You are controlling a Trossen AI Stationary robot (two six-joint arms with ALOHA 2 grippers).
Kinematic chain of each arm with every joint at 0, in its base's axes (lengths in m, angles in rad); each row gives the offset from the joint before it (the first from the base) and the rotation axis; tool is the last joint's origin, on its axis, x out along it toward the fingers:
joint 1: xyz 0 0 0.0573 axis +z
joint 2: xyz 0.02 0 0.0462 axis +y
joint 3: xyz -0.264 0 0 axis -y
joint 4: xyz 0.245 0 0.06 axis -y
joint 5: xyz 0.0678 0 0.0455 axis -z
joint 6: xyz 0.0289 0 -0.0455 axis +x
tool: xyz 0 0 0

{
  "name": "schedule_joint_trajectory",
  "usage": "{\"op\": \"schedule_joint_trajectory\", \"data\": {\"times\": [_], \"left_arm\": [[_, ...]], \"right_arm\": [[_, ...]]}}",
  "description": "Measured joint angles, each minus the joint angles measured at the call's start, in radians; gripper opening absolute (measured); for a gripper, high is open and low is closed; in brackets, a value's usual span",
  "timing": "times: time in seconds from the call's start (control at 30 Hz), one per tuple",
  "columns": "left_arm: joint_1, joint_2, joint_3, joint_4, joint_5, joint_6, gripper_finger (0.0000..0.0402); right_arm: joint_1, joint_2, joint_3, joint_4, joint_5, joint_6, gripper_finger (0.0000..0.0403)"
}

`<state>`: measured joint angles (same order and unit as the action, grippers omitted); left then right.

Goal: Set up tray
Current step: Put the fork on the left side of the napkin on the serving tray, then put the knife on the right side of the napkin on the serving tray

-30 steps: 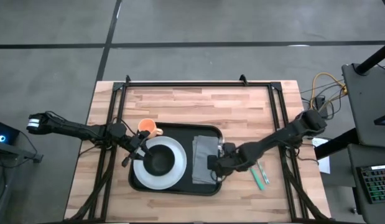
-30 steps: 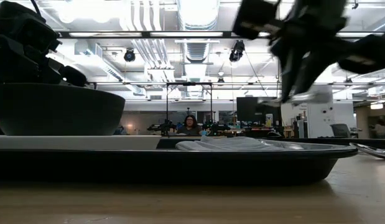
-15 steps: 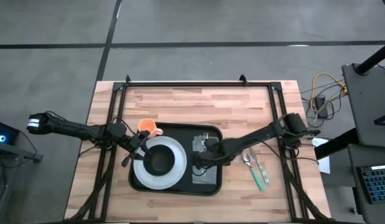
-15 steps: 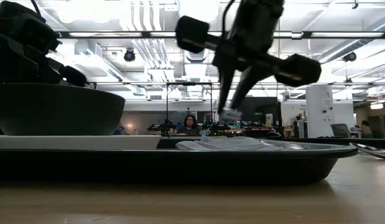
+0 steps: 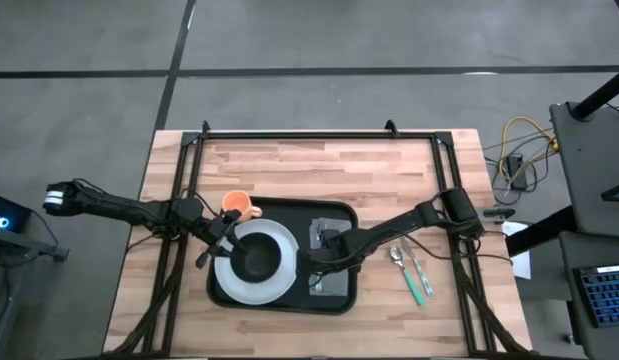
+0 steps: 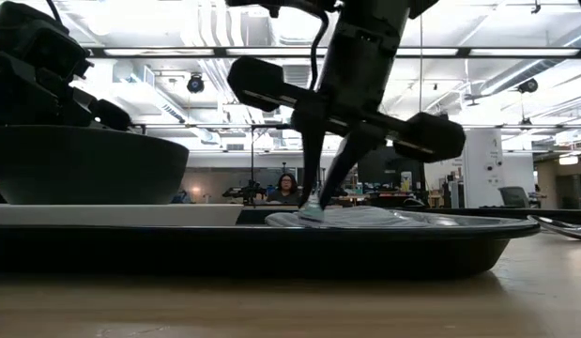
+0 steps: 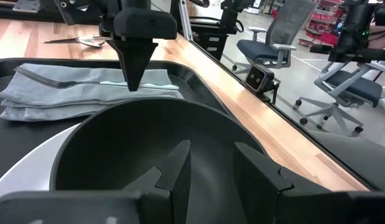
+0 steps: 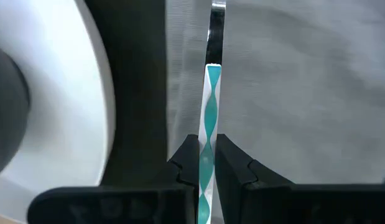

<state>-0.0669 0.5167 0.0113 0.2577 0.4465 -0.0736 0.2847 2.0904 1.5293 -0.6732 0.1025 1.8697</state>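
Observation:
A black tray [image 5: 289,206] carries a white plate [image 5: 281,285] with a black bowl [image 5: 255,262] on it, and a grey folded napkin [image 5: 335,288] on its right part. My right gripper [image 5: 320,266] stands over the napkin's left edge, shut on a fork with a teal-and-white handle [image 8: 211,93]. My left gripper [image 5: 221,246] is open at the bowl's left rim [image 7: 117,118]. My right gripper pinches the fork's teal-and-white handle [image 8: 210,127] between its two fingers [image 8: 186,163], which lie across the handle. They come from above, pointing steeply down. The fork lies level along the napkin, its tines [image 7: 33,73] resting on the cloth. Whether my left gripper touches the bowl, I cannot tell.
An orange cup [image 5: 238,205] stands in the tray's far left corner. Two more teal-handled utensils [image 5: 413,272] lie on the wood to the right of the tray. Bare tabletop stretches along the far side.
My right gripper has carried the fork toward the table's left edge, from over the tray's right rim to over the napkin's left part. It has also come down, so the fork now lies on the napkin. The gripper has stayed shut on the handle.

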Motion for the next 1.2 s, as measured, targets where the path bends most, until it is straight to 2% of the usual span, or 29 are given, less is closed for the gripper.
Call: {"op": "schedule_joint_trajectory", "data": {"times": [0.5, 0.83, 1.2], "left_arm": [[0.0, 0.0, 0.0, 0.0, 0.0, 0.0, 0.0099], [0.0, 0.0, 0.0, 0.0, 0.0, 0.0, 0.0099], [0.0, 0.0, 0.0, 0.0, 0.0, 0.0, 0.0099]], "right_arm": [[-0.003, 0.006, 0.0, 0.003, -0.001, 0.008, 0.0017], [-0.004, 0.006, -0.004, -0.002, 0.001, 0.012, 0.007], [-0.01, 0.006, -0.004, -0.001, 0.002, 0.003, 0.0098]]}}
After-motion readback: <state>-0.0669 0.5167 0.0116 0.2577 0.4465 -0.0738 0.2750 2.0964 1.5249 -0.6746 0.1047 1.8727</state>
